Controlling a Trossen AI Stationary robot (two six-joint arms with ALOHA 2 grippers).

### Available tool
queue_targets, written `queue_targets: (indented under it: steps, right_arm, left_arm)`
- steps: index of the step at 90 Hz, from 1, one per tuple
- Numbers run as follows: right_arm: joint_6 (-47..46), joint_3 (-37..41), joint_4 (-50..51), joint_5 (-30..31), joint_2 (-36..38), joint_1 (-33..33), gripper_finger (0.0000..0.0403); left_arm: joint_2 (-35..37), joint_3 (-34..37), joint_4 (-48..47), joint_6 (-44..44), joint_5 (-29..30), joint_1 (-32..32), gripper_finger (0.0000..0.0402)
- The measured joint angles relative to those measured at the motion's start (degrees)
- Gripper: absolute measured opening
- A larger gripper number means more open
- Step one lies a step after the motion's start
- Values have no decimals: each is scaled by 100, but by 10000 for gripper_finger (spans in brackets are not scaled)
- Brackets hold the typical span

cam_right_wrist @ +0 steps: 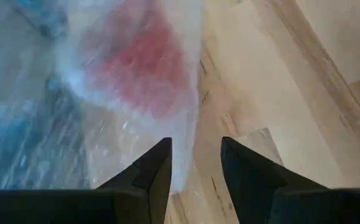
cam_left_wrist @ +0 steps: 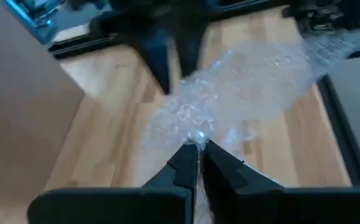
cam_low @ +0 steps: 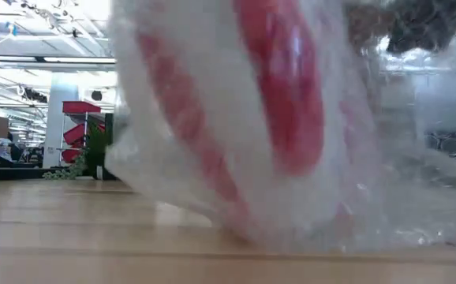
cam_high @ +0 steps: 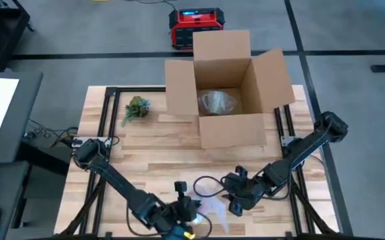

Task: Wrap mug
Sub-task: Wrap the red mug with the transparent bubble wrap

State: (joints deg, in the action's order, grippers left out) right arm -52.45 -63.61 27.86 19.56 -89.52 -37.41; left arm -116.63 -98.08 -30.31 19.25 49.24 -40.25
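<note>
Lying before right fingers point(cam_right_wrist: 195, 163): wrapped mug point(cam_right_wrist: 139, 62)

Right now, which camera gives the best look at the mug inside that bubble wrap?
The low view: the mug, white with red markings, fills the picture behind the bubble wrap. The right wrist view shows only a red patch through the wrap. The high and left wrist views show wrap, not the mug itself.

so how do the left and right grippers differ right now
The left gripper is shut on the bubble wrap, pinching a bunched end; the right gripper is open and holds nothing. The left's fingertips meet, while the right's stand apart with bare table showing between them. Both sit low at the table's near edge, beside the wrapped mug.
</note>
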Motion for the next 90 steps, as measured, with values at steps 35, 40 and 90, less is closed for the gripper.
queue_targets:
  steps: [35,40,90]
  right_arm:
    - [0,0,87,6,0,7,127]
    - [2,0,86,33,0,5,127]
    - [564,4,628,1395,-125,226,158]
  left_arm:
    - [-342,7,-6,-56,45,207,0]
    - [-342,9,-88,-51,112,219,0]
    - [603,9,-2430,1439,223,-55,127]
